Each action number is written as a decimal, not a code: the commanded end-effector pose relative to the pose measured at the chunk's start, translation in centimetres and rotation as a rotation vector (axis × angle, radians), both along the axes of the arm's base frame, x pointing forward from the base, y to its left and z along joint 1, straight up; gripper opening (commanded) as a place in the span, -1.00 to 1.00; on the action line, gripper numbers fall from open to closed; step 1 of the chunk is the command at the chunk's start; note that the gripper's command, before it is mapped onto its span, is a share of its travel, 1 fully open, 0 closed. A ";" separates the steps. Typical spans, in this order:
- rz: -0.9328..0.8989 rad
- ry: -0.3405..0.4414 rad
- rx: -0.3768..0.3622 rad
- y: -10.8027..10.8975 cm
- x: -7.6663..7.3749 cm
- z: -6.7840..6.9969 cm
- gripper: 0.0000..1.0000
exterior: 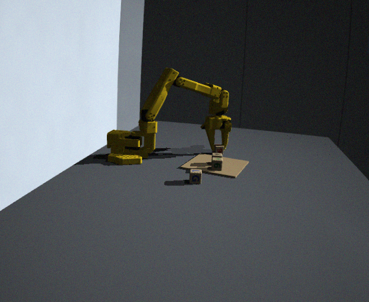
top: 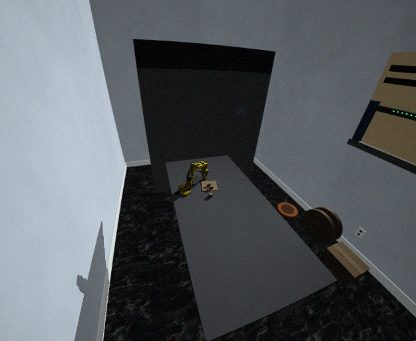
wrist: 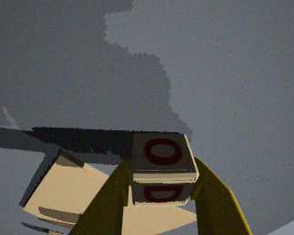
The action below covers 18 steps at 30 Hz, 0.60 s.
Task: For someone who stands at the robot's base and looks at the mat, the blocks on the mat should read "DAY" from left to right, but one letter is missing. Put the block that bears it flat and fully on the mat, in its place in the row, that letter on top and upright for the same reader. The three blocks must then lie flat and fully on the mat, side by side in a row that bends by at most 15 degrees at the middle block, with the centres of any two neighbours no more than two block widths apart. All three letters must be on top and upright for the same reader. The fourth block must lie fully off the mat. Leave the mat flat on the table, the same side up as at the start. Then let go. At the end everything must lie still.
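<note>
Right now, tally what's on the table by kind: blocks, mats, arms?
Letter blocks: 4 (one red-marked in the gripper, two on the mat, one blue-marked off it)
Mat: 1
Arm: 1
Total: 6

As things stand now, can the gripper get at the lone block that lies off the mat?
Probably not at once. The gripper is already shut on the red-marked block at the far edge of the mat. The lone block stands free on the table, nothing around it, but the fingers are occupied.
</note>
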<state>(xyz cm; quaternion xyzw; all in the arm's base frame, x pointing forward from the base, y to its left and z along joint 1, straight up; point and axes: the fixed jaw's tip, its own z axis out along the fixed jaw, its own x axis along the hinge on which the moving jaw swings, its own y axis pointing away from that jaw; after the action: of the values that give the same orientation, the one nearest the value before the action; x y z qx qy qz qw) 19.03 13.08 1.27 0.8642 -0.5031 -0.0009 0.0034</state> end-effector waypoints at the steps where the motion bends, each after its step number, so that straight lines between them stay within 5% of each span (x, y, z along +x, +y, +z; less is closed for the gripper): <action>1: 0.003 -0.051 0.037 0.5 0.7 1.2 -1.00; 10: 0.003 -0.052 0.037 0.5 0.7 1.6 -1.00; 18: 0.003 -0.055 0.040 0.5 0.7 3.7 -1.00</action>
<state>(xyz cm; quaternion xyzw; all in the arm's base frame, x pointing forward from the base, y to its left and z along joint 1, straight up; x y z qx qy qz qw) 18.92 13.00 2.69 0.8642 -0.5031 -0.0020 0.0059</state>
